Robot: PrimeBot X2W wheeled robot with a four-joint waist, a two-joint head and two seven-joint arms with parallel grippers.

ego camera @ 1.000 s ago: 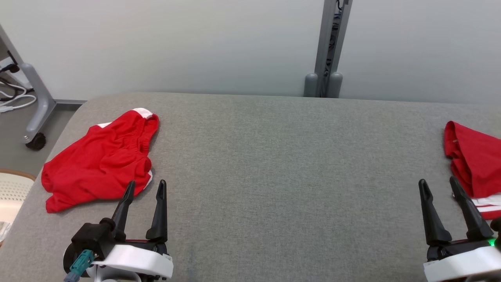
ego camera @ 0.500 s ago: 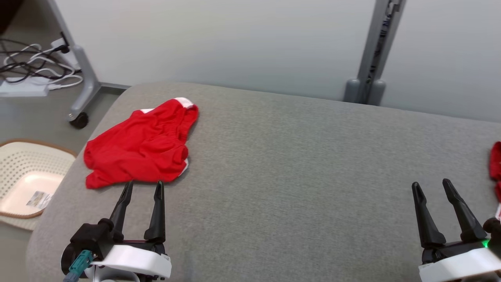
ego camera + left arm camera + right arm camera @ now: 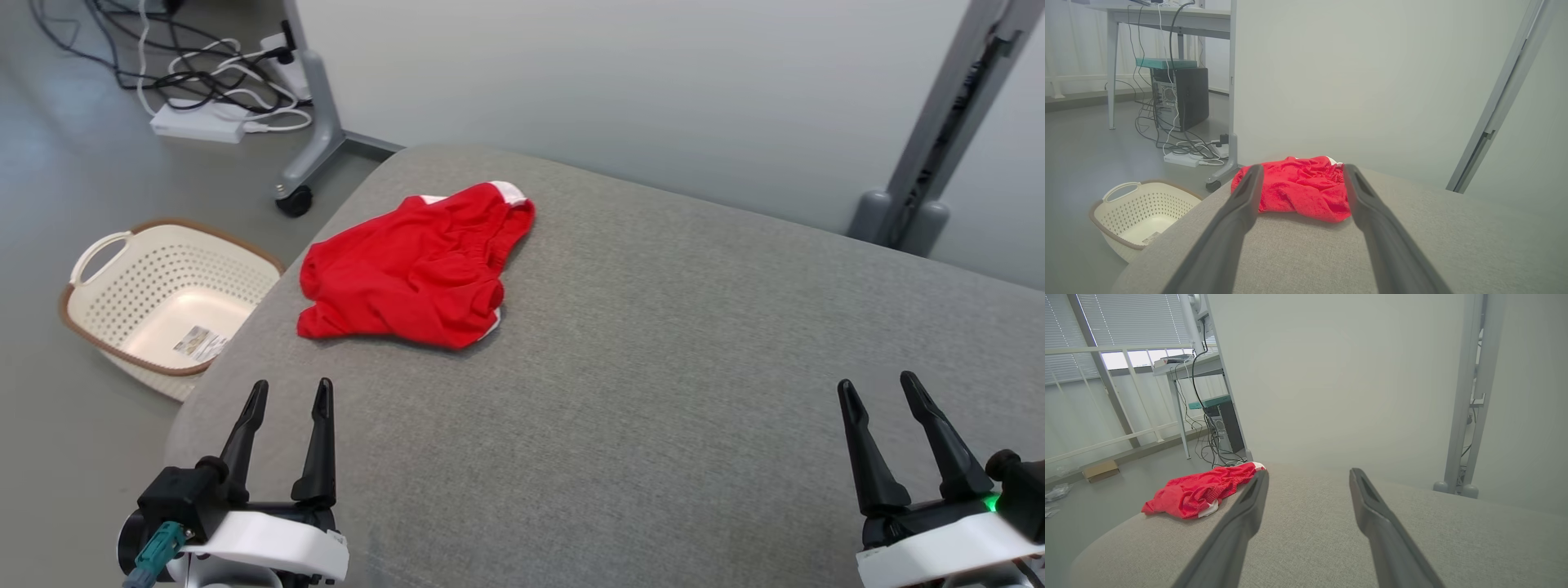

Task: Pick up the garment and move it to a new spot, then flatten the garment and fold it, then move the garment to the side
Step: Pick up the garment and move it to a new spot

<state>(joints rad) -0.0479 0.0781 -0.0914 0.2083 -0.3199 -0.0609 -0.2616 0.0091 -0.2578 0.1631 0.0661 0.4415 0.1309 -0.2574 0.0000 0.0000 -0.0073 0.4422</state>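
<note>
A crumpled red garment (image 3: 416,273) with white trim lies near the far left corner of the grey padded table (image 3: 653,367). My left gripper (image 3: 291,392) stands open at the near left edge, short of the garment, nothing between its fingers. Its wrist view looks straight at the garment (image 3: 1298,188) beyond the open gripper (image 3: 1300,170). My right gripper (image 3: 875,384) stands open at the near right, far from the cloth. From the right wrist the garment (image 3: 1200,492) lies off to the left of the open gripper (image 3: 1308,474).
A cream perforated basket (image 3: 155,298) sits on the floor left of the table. Cables and a power strip (image 3: 200,122) lie on the floor beside a wheeled stand leg (image 3: 314,147). A grey post (image 3: 931,163) rises behind the table against the wall.
The head camera has swung left: the basket and floor cables came into the picture and the red cloth at the right edge left it. Both grippers stayed open.
</note>
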